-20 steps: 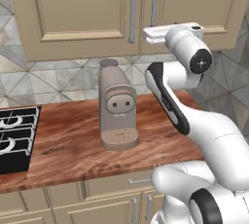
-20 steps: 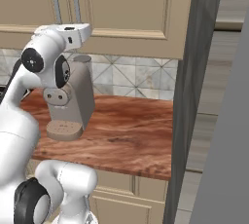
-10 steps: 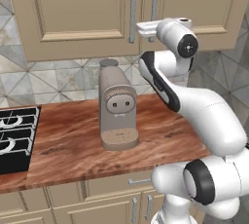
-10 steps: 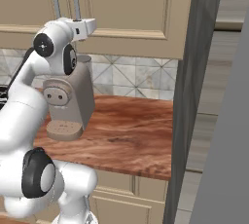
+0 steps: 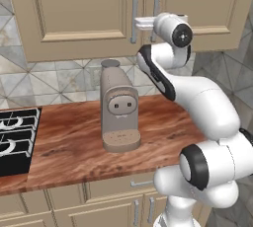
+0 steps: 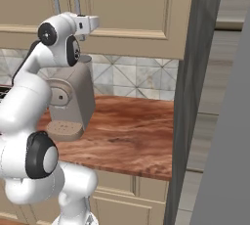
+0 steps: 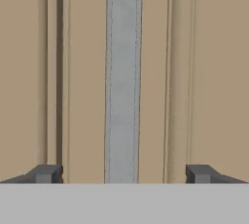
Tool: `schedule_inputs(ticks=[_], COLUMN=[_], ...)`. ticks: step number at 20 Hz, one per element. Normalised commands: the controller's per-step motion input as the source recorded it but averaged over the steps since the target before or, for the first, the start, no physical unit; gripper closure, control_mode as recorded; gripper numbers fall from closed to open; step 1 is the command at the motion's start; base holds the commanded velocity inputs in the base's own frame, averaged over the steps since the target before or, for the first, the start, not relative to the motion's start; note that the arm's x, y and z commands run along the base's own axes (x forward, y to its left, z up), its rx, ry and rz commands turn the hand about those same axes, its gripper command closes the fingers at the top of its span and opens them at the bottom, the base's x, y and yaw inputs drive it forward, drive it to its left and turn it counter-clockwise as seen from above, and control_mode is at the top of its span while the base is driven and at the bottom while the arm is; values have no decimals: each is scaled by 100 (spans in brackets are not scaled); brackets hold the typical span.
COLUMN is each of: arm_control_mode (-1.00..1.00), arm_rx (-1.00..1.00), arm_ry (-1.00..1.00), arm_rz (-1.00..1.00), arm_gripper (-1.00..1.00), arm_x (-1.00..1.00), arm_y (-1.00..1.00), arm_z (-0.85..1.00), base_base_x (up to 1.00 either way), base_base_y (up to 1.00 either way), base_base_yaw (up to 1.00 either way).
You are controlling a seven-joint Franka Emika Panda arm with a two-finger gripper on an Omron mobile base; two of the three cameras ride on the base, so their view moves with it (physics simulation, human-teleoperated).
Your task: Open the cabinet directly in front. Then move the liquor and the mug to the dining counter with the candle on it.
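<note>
The pincer (image 7: 122, 173) is released, its two tips standing wide on either side of the silver handle (image 7: 122, 82) of the right door of the cabinet (image 5: 69, 14), which is closed, above the desk (image 5: 74, 142). To do this step well, I think it should go forward until the bar sits deep between the tips, then clench in the middle. Then pull along the door's arc, not straight, so the bar does not slip.

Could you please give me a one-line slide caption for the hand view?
Open fingers straddle the cabinet door's silver handle.
</note>
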Motion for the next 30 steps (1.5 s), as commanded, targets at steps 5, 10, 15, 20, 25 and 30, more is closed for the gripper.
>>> schedule_inputs(ticks=[5, 10, 15, 20, 25, 30], arm_control_mode=[-100, -100, -100, -100, -100, -100], arm_rx=[0, 0, 0, -1, 0, 0], arm_ry=[1, 0, -9, -18, -9, 0], arm_rz=[-1, 0, 0, -1, -7, -14], arm_gripper=[100, 100, 100, 100, 100, 100], arm_x=[45, 0, -30, -97, -100, -100], arm_y=[0, 0, -5, -35, -56, -64], arm_z=[-5, 0, 13, 47, 50, 50], base_base_x=[0, 0, 0, 0, 0, 0], base_base_y=[0, 0, 0, 0, 0, 0], base_base_yaw=[0, 0, 0, 0, 0, 0])
